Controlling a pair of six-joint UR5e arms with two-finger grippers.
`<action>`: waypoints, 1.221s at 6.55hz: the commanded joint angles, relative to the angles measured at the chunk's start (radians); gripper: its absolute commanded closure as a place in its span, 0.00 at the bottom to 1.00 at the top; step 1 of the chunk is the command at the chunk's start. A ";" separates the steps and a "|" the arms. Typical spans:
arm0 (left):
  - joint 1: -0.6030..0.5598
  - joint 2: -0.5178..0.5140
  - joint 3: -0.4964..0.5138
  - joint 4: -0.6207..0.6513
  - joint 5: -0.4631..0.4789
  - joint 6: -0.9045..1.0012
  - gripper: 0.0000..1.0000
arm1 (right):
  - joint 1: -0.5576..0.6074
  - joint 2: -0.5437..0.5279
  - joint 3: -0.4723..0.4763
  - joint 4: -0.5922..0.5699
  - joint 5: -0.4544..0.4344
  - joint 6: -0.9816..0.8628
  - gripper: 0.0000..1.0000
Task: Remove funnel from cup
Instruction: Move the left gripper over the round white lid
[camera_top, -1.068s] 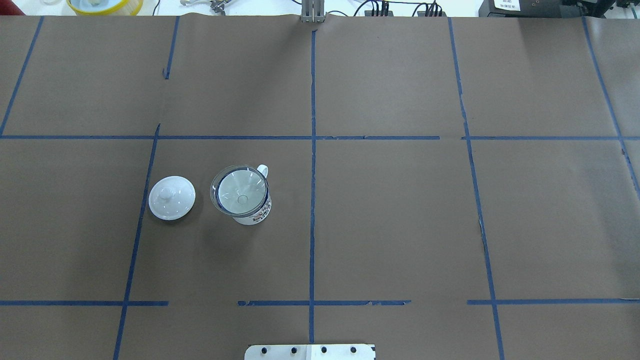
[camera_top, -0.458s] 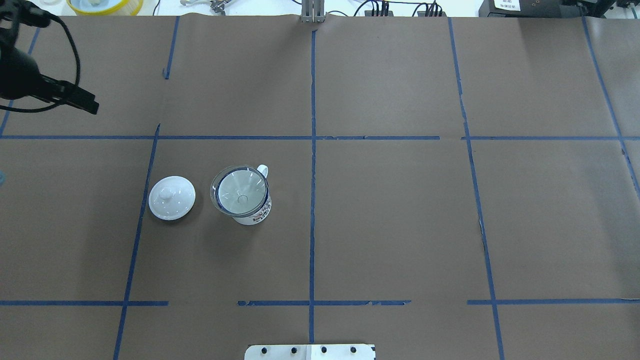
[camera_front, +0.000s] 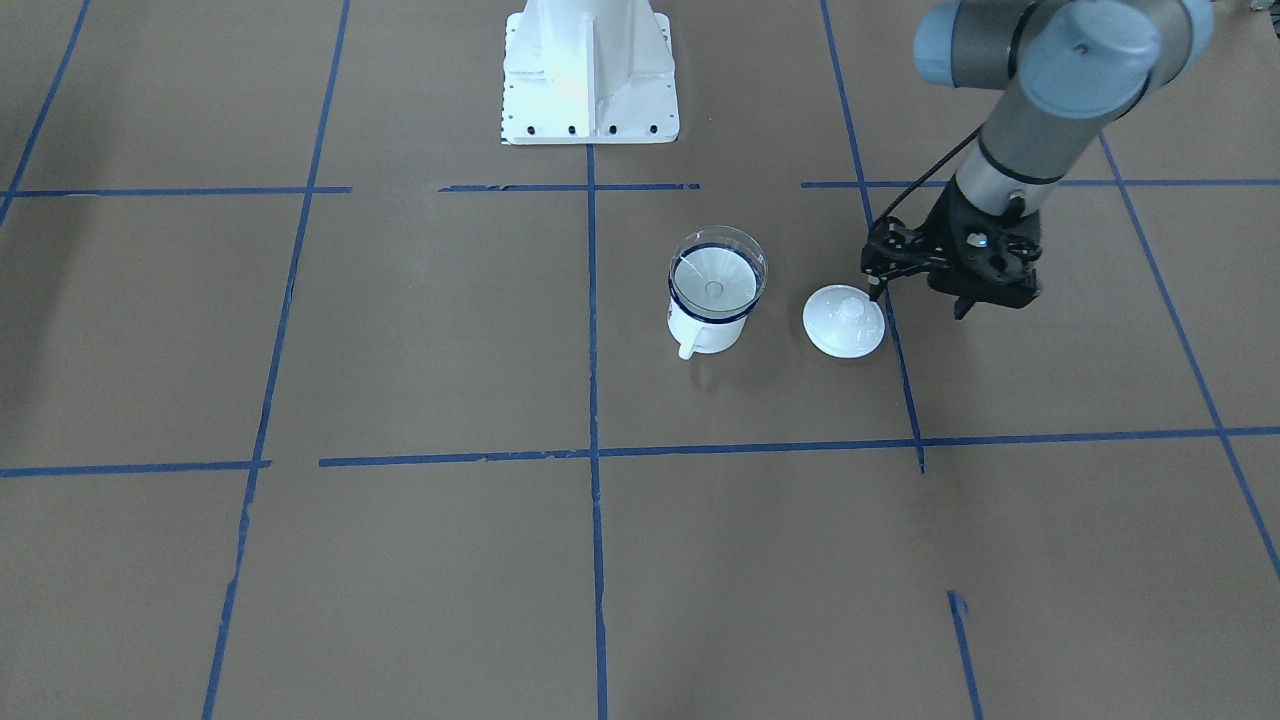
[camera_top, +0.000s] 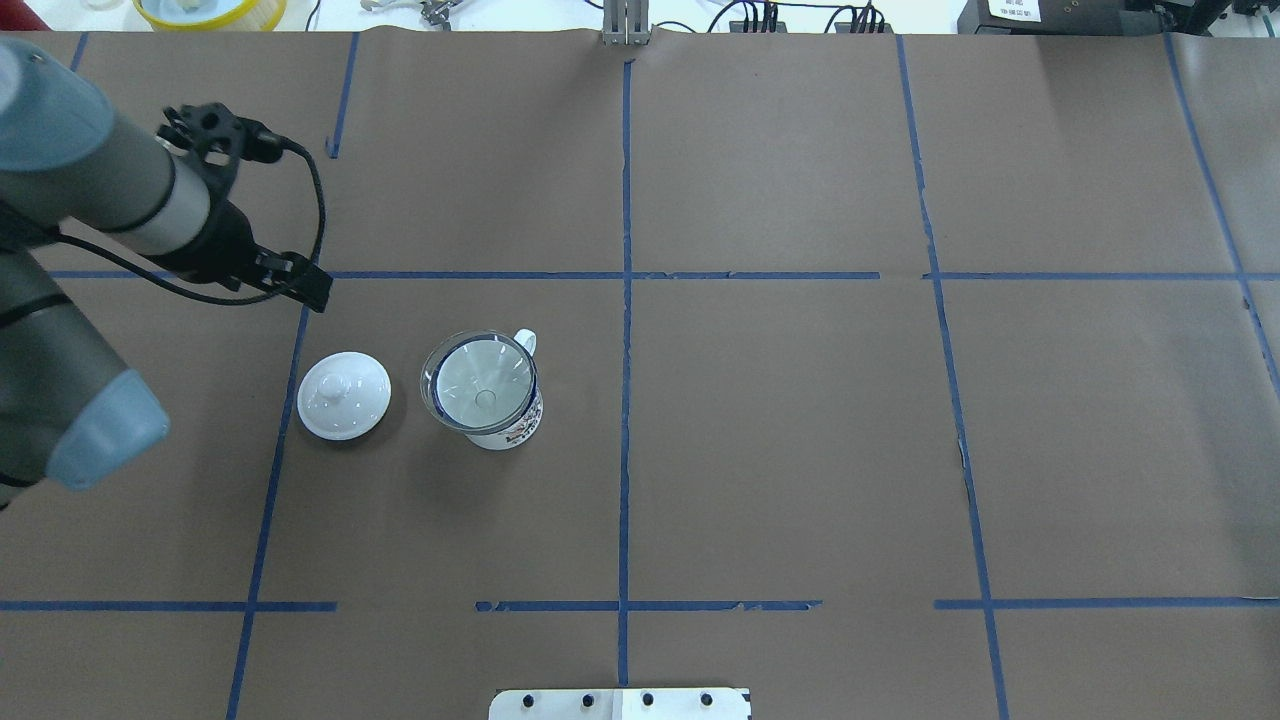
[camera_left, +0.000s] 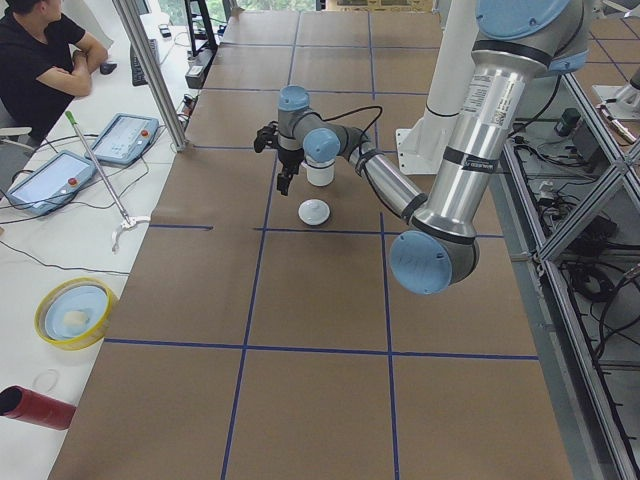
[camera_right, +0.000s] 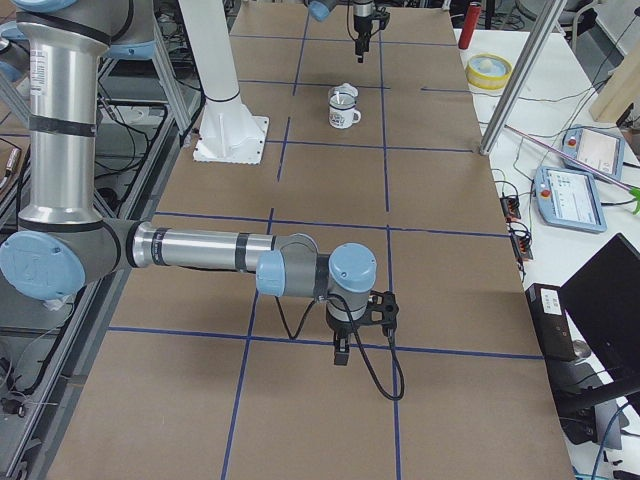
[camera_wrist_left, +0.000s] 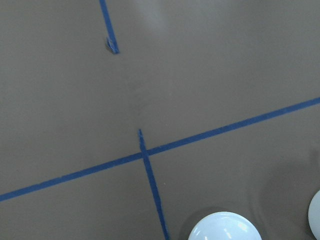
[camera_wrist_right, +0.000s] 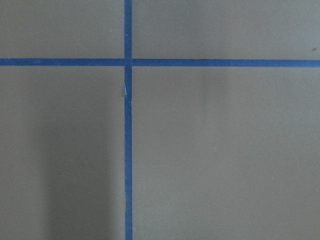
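funnel (camera_top: 480, 385) seated in cup (camera_top: 522, 428), center-left of frame, lid (camera_top: 343, 395) beside | likely light, stiff, slick plastic; pinch rim | left jaws upper left, state unclear | right jaws unclear too

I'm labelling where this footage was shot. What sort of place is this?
Most likely a robotics lab: the left arm and right arm stand at a table papered brown and gridded with blue tape, and teach pendants lie on a side bench beside it.
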 joint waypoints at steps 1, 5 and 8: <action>0.107 -0.018 0.052 -0.012 0.071 -0.147 0.00 | 0.000 0.000 0.001 0.000 0.000 0.000 0.00; 0.112 -0.006 0.087 -0.031 0.075 -0.152 0.00 | 0.000 -0.001 0.001 0.000 0.000 0.000 0.00; 0.112 0.051 0.126 -0.192 0.071 -0.201 0.00 | 0.000 -0.001 0.000 0.000 0.000 0.000 0.00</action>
